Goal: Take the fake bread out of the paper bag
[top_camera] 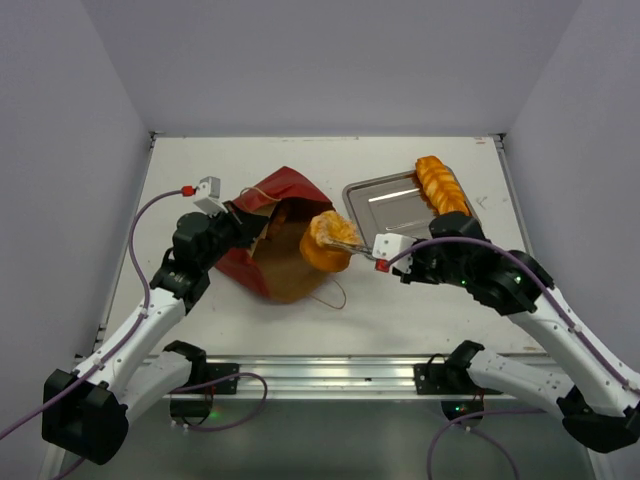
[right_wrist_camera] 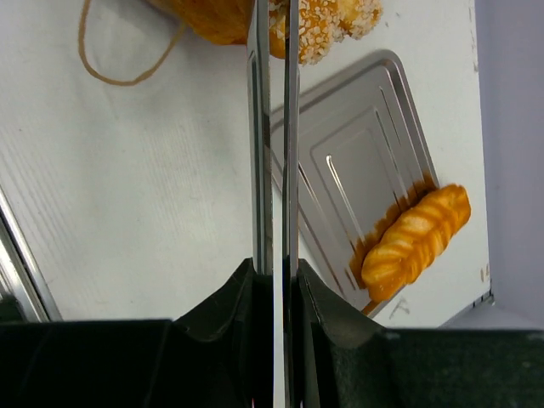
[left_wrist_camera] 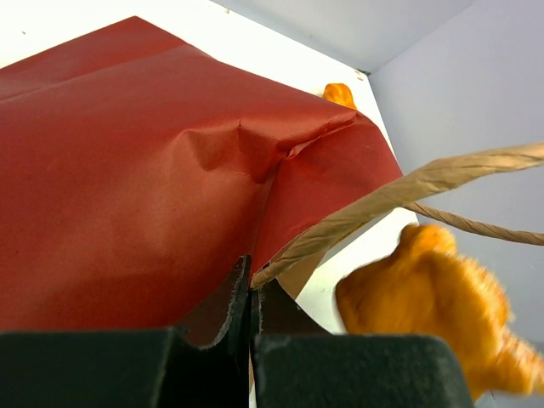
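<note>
The dark red paper bag (top_camera: pixel 272 196) lies on its side, its brown mouth facing the near edge. My left gripper (top_camera: pixel 236 220) is shut on the bag's rim where the string handle (left_wrist_camera: pixel 382 200) starts; the red paper (left_wrist_camera: pixel 127 170) fills the left wrist view. My right gripper (top_camera: pixel 393 260) is shut on metal tongs (right_wrist_camera: pixel 274 127). The tongs pinch a round orange bun (top_camera: pixel 328 243) just outside the bag's mouth. The bun also shows in the left wrist view (left_wrist_camera: pixel 433 297) and the right wrist view (right_wrist_camera: pixel 293 21). A braided loaf (top_camera: pixel 441 185) lies on the tray's right edge.
A shiny metal tray (top_camera: pixel 385 205) sits right of the bag, and shows in the right wrist view (right_wrist_camera: pixel 357 153) with the loaf (right_wrist_camera: pixel 416 238). A loose string handle (right_wrist_camera: pixel 110 68) loops on the white table in front of the bag. Grey walls enclose the table.
</note>
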Motion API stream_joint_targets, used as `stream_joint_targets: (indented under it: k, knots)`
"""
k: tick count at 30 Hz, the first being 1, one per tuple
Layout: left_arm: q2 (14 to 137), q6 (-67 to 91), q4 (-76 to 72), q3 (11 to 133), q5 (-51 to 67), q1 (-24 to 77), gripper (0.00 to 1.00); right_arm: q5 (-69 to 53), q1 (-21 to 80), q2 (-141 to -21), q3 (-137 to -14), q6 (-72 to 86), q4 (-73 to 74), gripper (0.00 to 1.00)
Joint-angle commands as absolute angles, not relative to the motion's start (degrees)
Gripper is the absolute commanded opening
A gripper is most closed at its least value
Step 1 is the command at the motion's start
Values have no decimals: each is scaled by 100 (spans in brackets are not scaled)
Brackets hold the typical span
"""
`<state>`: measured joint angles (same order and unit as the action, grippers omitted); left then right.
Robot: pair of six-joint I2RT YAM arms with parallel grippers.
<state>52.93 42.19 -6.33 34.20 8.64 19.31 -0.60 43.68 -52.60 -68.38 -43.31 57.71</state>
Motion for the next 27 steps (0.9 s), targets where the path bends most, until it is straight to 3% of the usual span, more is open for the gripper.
stream_joint_targets:
  k: [1, 5, 12, 20, 27]
  knots:
    - [5256, 3973, -624, 3577, 677, 1942, 0, -132, 3747, -4861, -6803, -4105, 5678, 0]
    - [5133, 3876, -475, 3604, 712, 1942, 0, 218, 3183, -4746, -6794, -3920, 5407, 0]
    - [4887, 3753, -246, 3577, 870, 1934, 0, 597, 1768, -5694, -6505, -3717, 4071, 0]
    - [4720, 3726, -167, 3568, 958, 1934, 0, 1449, 1740, -7187, -6214, -4349, 2139, 0]
    - [4650, 3727, -150, 3516, 1019, 1942, 0, 1968, 1723, -8235, -6258, -4737, 1547, 1]
